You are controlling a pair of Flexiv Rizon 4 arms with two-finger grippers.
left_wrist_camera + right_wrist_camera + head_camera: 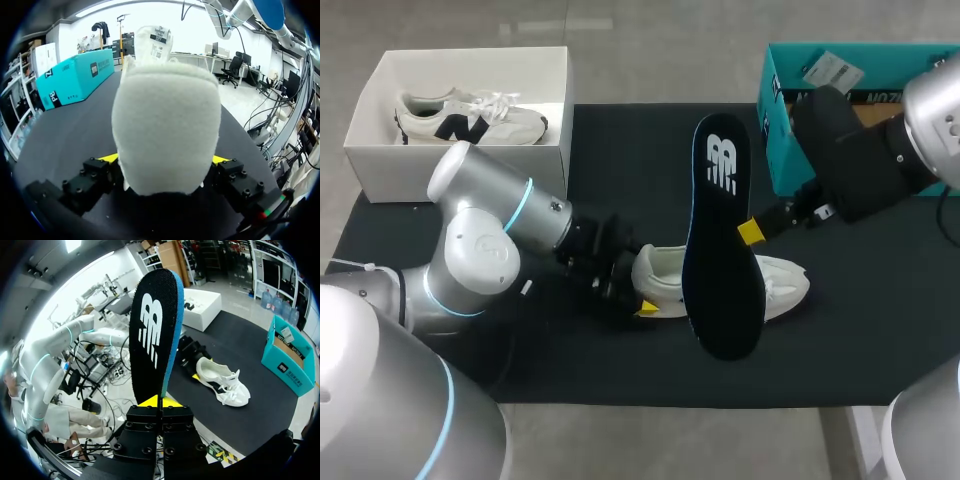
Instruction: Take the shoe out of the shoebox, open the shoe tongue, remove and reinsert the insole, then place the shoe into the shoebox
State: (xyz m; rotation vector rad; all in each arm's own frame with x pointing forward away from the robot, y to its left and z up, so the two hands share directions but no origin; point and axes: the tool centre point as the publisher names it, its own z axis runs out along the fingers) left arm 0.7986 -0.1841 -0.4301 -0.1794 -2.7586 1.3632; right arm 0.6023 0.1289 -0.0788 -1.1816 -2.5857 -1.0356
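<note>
Main risk as I see it: the insole [150,330] is pinched only at a thin bit of its edge, so it prob. swivels or slips in the grip once its tip meets the shoe [782,283]. It's soft too, so it may fold or bunch at the collar instead of sliding down to the toe. In the head view the insole hangs right over the shoe, mid-table, a bit right of centre, and hides the opening. I can't tell if the tongue is pulled back enough, so lining up is partly blind. Second worry: the shoe is not held, only flanked at the heel, and lies on the black mat [620,150]. A push toward the toe could pivot it or drag it out from between the fingers.

Right gripper [160,402]: fingers nearly together, clamped on the insole's edge from both sides, w/ the insole standing up ahead of it, logo end farthest out.

Left gripper [165,165]: fingers set wide apart, one yellow tip on each side of the heel, so I read it as open around the shoe, not clamped on it.

The white shoebox [460,165] sits far left w/ a second shoe [470,118] in it. A teal box [775,140] is far right, near the right arm.
</note>
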